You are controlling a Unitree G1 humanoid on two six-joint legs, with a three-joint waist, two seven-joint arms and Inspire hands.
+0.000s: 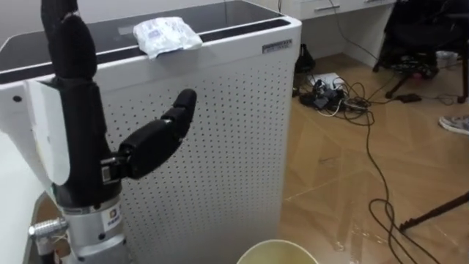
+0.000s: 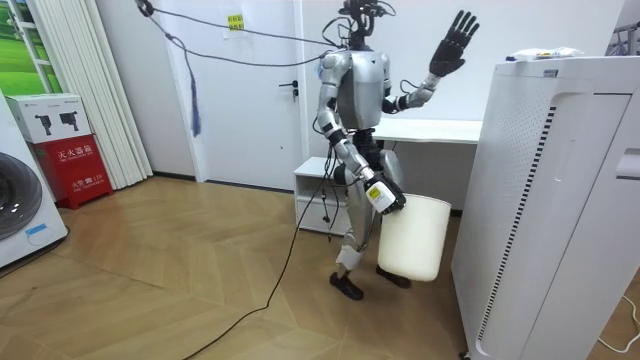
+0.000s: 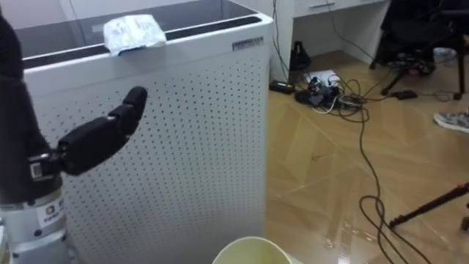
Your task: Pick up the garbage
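1. A tall white appliance (image 1: 220, 147) with a perforated front panel and a dark glossy top stands on a wood-plank floor (image 1: 330, 183).
2. Beyond it, a tangle of cables (image 1: 333, 99) lies around a power strip, and one black cable (image 1: 377, 176) trails away across the boards.
3. A dark office chair (image 1: 418, 29) sits by a white worktop (image 2: 430, 130) along the far wall, with a grey shoe (image 1: 454, 125) near the view's right edge.
4. At the room view's left are a washing machine (image 2: 20, 210), a red box (image 2: 75, 165) with a white carton (image 2: 50, 115) on top, pale curtains (image 2: 90, 90) and a white door (image 2: 250, 90).
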